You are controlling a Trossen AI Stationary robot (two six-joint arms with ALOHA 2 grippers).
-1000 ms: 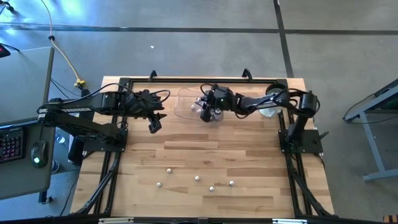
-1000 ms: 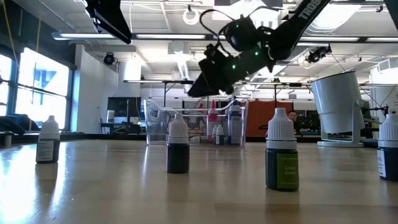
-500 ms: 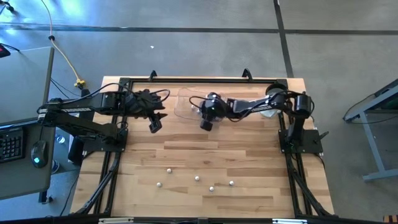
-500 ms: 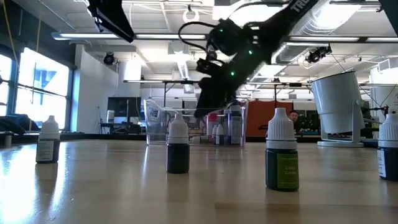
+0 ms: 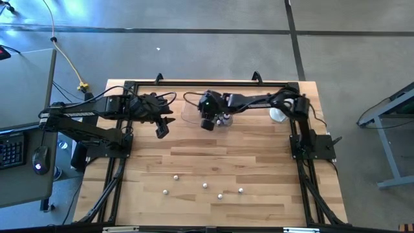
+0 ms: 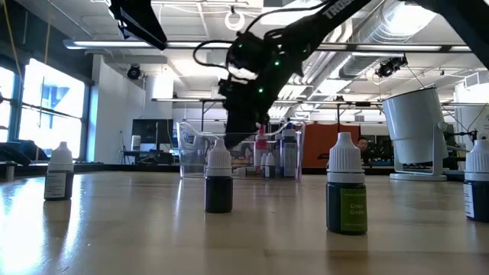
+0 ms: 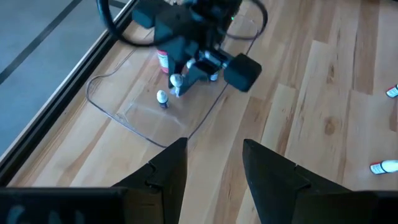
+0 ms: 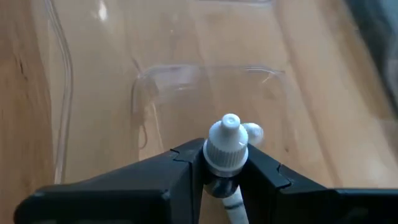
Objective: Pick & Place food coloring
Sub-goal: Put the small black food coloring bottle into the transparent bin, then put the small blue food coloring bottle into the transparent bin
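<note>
My right gripper (image 5: 207,123) hangs over the clear tray (image 5: 192,109) at the table's far side, shut on a food coloring bottle (image 8: 227,144) with a white cap. More bottles stand in the tray, a white-capped one (image 7: 162,98) and a red one (image 7: 163,59). Several food coloring bottles (image 5: 205,186) stand upright on the near part of the table, and they show large in the low view (image 6: 218,179). My left gripper (image 7: 214,155) waits open and empty to the tray's left (image 5: 160,129). My right gripper pinches the bottle between its two fingers just under the white cap (image 8: 219,176). The cap sticks out past the fingertips and the body runs back between them. The fingers slant down from the table's right. The bottle is lifted clear, above the tray's floor.
A white cup-like object (image 5: 278,115) stands at the far right, tall in the low view (image 6: 416,130). The tray's thin clear wall (image 8: 149,81) rises just ahead of the held bottle. Bare wood lies between the tray and the near row of bottles.
My right gripper has come down lower over the tray, carrying the bottle, and has tipped from a shallow slant to a steeper downward one. Its fingers have stayed shut on the bottle.
</note>
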